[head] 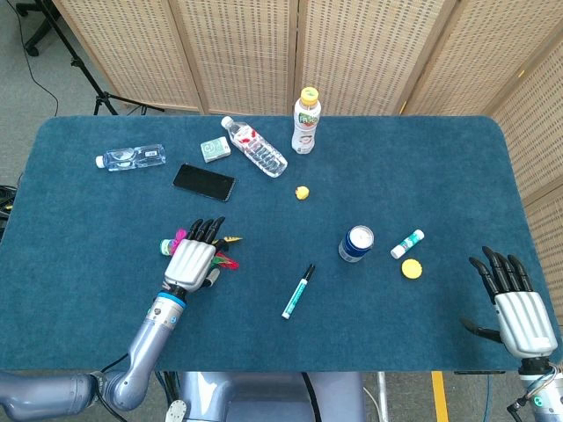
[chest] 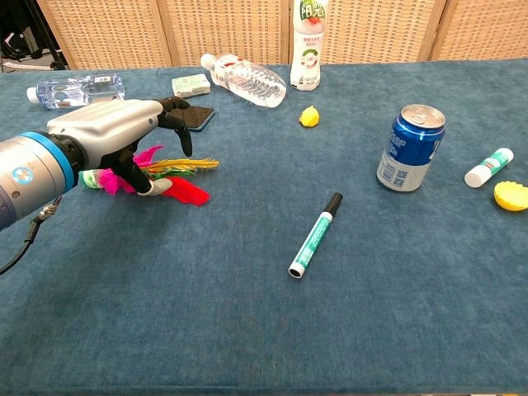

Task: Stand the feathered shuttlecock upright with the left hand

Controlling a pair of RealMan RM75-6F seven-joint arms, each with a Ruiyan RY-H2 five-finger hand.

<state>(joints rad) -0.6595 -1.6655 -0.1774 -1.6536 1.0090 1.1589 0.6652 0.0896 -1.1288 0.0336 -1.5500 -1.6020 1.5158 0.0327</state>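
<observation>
Chest view: left robot hand [chest: 115,136] arches palm-down over lying shuttlecock [chest: 169,175].

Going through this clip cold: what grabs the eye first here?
The bright feathered shuttlecock lying flat at the table's left front, with the left hand spread just above it. Next, the blue can standing upright toward the right, beyond the green marker.

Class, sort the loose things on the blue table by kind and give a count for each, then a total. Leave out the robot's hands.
Bottles: 3
Drink can: 1
Phone: 1
Marker pen: 1
Feathered shuttlecock: 1
Small box: 1
Glue stick: 1
Small yellow items: 2
Total: 11
</observation>
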